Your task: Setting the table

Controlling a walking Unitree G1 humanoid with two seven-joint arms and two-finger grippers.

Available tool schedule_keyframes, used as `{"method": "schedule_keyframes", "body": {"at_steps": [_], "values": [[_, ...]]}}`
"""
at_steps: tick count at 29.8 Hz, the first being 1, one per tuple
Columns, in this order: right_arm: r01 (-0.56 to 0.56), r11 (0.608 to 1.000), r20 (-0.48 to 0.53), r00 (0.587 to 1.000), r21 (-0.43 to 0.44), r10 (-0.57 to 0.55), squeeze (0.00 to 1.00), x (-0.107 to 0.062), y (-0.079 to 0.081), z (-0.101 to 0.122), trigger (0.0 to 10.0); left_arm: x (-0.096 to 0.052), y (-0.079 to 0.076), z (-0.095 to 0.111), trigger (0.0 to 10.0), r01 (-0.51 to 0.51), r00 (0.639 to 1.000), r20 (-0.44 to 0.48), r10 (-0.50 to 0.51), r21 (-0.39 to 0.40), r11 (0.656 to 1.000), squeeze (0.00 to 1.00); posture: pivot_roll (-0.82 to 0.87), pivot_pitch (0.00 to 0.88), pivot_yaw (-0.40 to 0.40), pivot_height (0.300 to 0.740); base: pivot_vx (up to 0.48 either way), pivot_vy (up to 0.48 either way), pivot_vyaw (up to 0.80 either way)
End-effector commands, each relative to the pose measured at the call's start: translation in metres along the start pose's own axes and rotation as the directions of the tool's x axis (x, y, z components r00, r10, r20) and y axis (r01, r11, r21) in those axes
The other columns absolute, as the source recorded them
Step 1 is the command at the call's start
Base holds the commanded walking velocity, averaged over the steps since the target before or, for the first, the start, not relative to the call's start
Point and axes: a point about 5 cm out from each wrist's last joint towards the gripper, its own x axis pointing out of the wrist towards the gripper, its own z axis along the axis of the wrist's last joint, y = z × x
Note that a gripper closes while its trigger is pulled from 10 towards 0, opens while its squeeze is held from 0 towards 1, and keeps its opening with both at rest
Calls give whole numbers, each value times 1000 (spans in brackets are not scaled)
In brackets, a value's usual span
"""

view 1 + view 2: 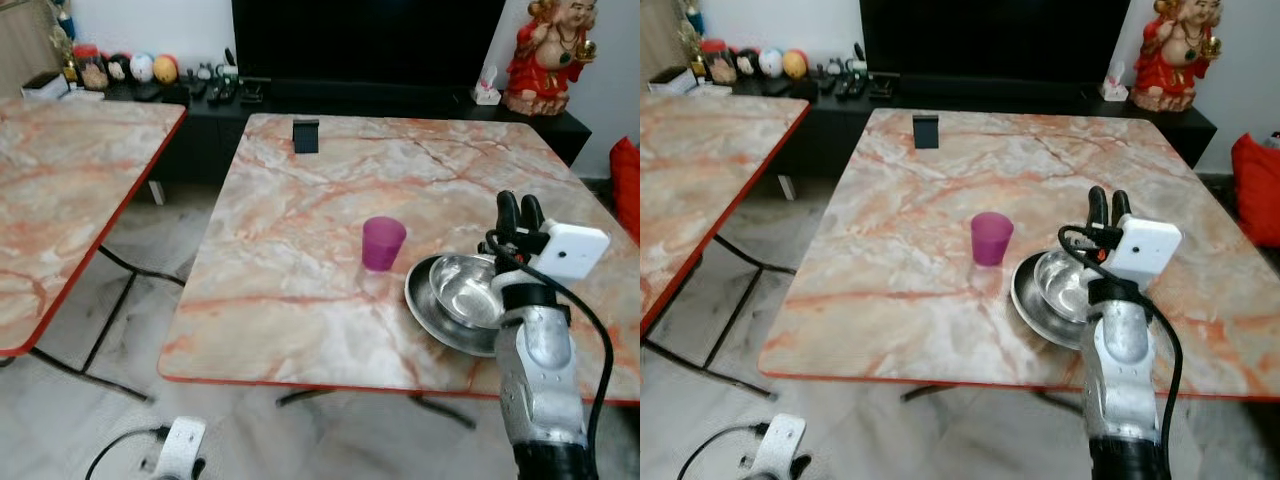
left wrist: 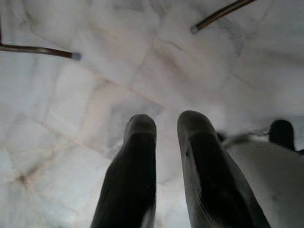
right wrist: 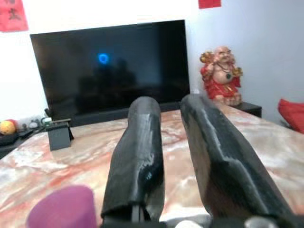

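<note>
Red paper with dark characters [image 3: 10, 14] hangs at the upper left of the right wrist view, too partial to read; another red scrap sits at the top edge.

A purple plastic cup [image 1: 383, 243], translucent and slightly tapered, stands upright near the middle of the marble-patterned bench [image 1: 300, 270]. Just right of it, lower right of the frame, a steel bowl [image 1: 468, 290] sits nested in a wider steel plate [image 1: 428, 310], both shiny, near the bench's front edge. A small black stand [image 1: 305, 135] rests near the far edge.

The right claw [image 1: 520, 212] is raised over the bowl's right side, its two black fingers [image 3: 137, 156] narrowly apart and holding nothing. Its wrist view looks across the bench to a dark television [image 3: 114, 66] with a blue dot and a red-robed figurine [image 3: 221, 76], with the cup's rim at the lower left.

The left claw [image 2: 166, 123] hangs low, fingers narrowly apart over pale floor tiles [image 2: 71, 118] and thin metal bench legs [image 2: 38, 50]. A second marble bench [image 1: 60, 190] stands at the left.
</note>
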Motion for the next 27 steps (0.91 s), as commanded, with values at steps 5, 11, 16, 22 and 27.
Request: {"method": "schedule_keyframes", "body": {"at_steps": [5, 11, 16, 22, 27], "values": [[-27, 1000, 33, 999, 15, 26, 0, 5, 7, 7, 10000, -1, 5, -1, 10000, -10, 1000, -8, 10, -3, 1000, 0, 2, 0, -5, 740, 0, 365, 0], [-48, 998, 28, 999, 31, 47, 0, 5, 12, 6, 10000, 0, 5, -1, 10000, -10, 1000, -11, 10, 0, 1000, 0, 4, 0, -4, 740, 0, 364, 0], [-52, 998, 30, 998, 35, 51, 0, 5, 13, 6, 10000, -1, 5, -1, 10000, -12, 1000, -12, 12, -1, 1000, 0, 5, 0, -3, 740, 0, 366, 0], [-57, 998, 27, 998, 37, 56, 0, 7, 14, 7, 10000, -1, 5, -1, 10000, -11, 1000, -14, 11, 2, 1000, 0, 5, 0, 0, 740, 0, 367, 0], [-64, 997, 26, 998, 41, 62, 0, 6, 16, 7, 10000, -1, 5, -2, 10000, -11, 1000, -14, 11, 3, 1000, 0, 7, 0, 1, 740, 0, 364, 0]]}}
